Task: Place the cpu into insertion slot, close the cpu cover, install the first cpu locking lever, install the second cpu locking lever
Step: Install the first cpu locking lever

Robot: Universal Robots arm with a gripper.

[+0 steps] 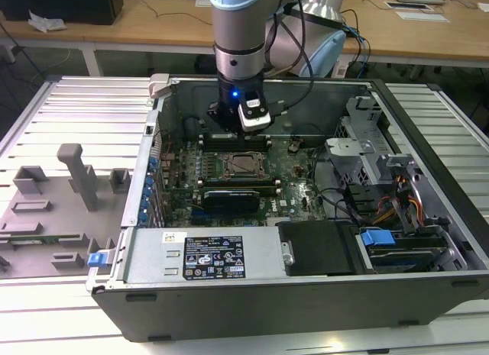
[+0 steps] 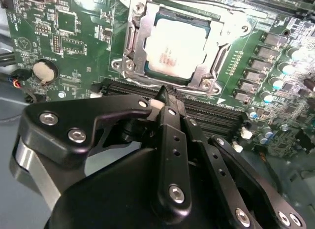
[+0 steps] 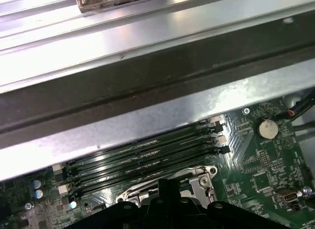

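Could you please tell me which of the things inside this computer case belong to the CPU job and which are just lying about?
Part of the job:
cpu, seated in the insertion slot
cpu cover, framing the chip
gripper, shut and holding nothing, beside the socket

Just there:
memory slots
round coin battery
blue latch
grey plastic fixtures outside the case

Arm (image 1: 238, 34): silver-grey tube, pale blue joint cap, black cables alongside. Gripper (image 2: 165, 98): black linkage fingers with silver screw heads (blue light on the wrist).

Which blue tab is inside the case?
The blue tab over the drive bay, exterior view's right; the other blue tab sits outside the case wall.
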